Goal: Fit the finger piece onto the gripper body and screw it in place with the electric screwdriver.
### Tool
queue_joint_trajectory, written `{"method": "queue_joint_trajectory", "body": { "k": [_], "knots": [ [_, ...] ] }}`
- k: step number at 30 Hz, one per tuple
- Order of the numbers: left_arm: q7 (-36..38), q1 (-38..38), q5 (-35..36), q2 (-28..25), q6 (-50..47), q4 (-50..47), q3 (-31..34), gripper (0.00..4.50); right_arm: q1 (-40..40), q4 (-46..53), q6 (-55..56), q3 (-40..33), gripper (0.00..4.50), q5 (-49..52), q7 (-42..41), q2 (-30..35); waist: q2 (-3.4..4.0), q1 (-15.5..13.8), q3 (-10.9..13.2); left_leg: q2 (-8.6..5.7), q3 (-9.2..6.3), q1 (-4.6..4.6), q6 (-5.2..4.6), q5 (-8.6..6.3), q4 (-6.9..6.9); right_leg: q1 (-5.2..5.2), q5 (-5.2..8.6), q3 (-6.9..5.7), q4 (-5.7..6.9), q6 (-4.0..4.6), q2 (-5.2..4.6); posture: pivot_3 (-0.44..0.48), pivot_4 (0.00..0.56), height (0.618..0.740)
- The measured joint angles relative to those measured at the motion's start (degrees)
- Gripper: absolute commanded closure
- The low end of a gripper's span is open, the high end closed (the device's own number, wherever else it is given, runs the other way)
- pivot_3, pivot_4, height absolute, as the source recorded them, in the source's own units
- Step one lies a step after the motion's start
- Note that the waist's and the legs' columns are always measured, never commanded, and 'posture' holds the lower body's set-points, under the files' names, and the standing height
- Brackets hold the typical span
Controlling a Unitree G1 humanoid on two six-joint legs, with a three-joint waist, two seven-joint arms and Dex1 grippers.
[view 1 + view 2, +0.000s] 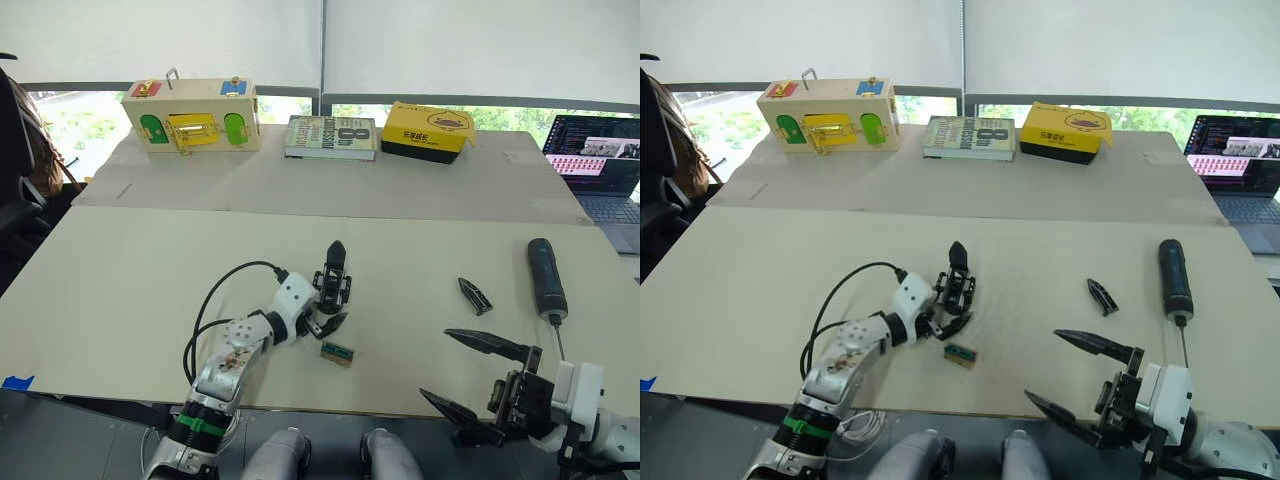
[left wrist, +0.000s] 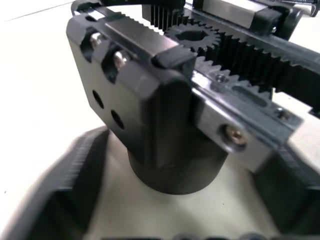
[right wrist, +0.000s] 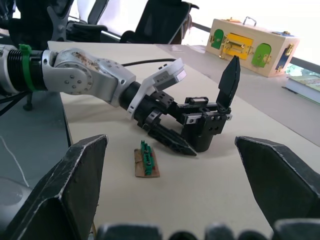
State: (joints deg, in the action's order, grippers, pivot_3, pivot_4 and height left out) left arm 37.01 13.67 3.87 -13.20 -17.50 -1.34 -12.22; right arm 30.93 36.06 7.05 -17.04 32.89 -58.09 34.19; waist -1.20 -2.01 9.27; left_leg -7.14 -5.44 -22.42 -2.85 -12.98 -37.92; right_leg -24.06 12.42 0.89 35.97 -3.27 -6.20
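The gripper body [image 3: 207, 127], a chunky black block with a toothed rack on top, stands on the table in front of me. My left gripper [image 1: 340, 283] is open around it, one finger reaching past it and the other low beside its base. The finger piece [image 1: 475, 295] lies flat to the right, apart from both grippers. Further right lies the electric screwdriver [image 1: 547, 278], its bit pointing toward me. My right gripper [image 1: 435, 362] is open and empty by the table's front edge, short of the finger piece and the screwdriver.
A small green-and-tan block [image 1: 337, 352] lies just in front of my left gripper. On the far table stand a wooden latch box [image 1: 192, 115], a book [image 1: 331, 137] and a yellow box [image 1: 428, 130]. A laptop [image 1: 600, 160] sits far right. An office chair is at the left edge.
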Motion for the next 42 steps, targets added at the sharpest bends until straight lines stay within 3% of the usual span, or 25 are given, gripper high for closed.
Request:
{"method": "queue_joint_trajectory", "body": {
  "k": [5,12,15,19,25,28,34,38,42],
  "knots": [
    [2.46,-4.17,2.99,-5.04,0.67,-3.46,2.67,0.07,0.86,0.23,-0.75,-0.27,0.0,1.16,-0.17,0.57,0.03,0.41,-0.02,0.04,0.0,0.02,0.01,-0.01,0.01,-0.01,0.02,0.01,0.01,0.03,0.0,0.0,0.15,0.74],
    [10.19,-11.36,9.95,-14.71,4.67,-4.14,12.42,0.07,3.61,-0.72,-2.25,-6.92,0.0,0.87,1.15,2.47,0.08,0.65,-0.03,0.07,-0.02,0.09,0.02,-0.01,0.01,-0.06,0.07,-0.03,0.0,0.07,-0.07,0.0,0.15,0.74],
    [19.26,-12.58,17.47,-17.53,6.66,-1.88,16.57,0.07,6.49,-1.03,-1.99,-10.23,0.0,0.16,2.85,0.16,0.08,0.37,-0.03,0.07,-0.02,0.05,0.01,-0.03,0.01,-0.11,0.1,-0.06,-0.03,0.09,-0.09,0.0,0.15,0.74],
    [29.99,-12.47,28.01,-23.13,2.35,-1.55,21.98,0.07,11.11,-4.61,-0.43,-13.27,0.0,-2.43,4.73,-4.77,0.19,0.07,-0.02,0.04,-0.01,0.09,-0.05,-0.07,0.01,-0.1,0.15,-0.04,-0.04,0.06,-0.12,0.0,0.15,0.74],
    [34.02,-10.66,30.01,-24.71,2.3,-6.36,21.82,0.07,15.68,-2.46,-4.07,-14.27,0.0,0.59,7.92,-6.99,0.26,0.08,-0.01,0.1,-0.02,0.09,-0.03,-0.08,0.06,-0.09,0.18,0.15,-0.03,0.07,-0.19,0.0,0.15,0.74],
    [33.71,-6.25,31.67,-24.85,1.32,-8.27,21.9,0.07,14.59,1.68,-9.13,-14.28,0.0,3.93,11.89,-6.06,0.26,0.47,-0.01,0.11,-0.02,0.1,-0.02,-0.08,0.06,-0.07,0.17,0.17,-0.02,0.06,-0.18,0.0,0.15,0.74],
    [32.97,1.14,37.37,-26.86,-5.8,-8.96,22.7,0.07,4.65,3.13,-31.34,-19.9,0.0,7.45,24.5,9.69,0.23,1.39,0.0,0.06,0.06,0.02,-0.04,-0.06,0.06,-0.06,0.15,0.02,0.01,0.05,-0.12,0.0,0.15,0.74],
    [32.89,4.23,40.61,-27.77,-10.76,-9.43,22.42,0.07,-7.08,1.33,-42.51,-20.59,0.0,15.66,24.72,21.37,0.26,1.38,0.07,0.09,0.06,-0.08,-0.17,0.02,0.07,-0.1,0.12,-0.02,0.0,0.17,-0.11,0.0,0.15,0.74],
    [32.92,6.51,41.3,-27.6,-11.73,-10.32,21.7,0.07,-17.59,-3.66,-52.43,-16.38,0.0,18.68,22.1,33.09,0.15,1.15,0.14,0.07,0.06,-0.25,-0.21,0.04,0.05,-0.1,-0.05,-0.14,-0.14,0.38,-0.18,0.0,0.15,0.74]
  ]
}}
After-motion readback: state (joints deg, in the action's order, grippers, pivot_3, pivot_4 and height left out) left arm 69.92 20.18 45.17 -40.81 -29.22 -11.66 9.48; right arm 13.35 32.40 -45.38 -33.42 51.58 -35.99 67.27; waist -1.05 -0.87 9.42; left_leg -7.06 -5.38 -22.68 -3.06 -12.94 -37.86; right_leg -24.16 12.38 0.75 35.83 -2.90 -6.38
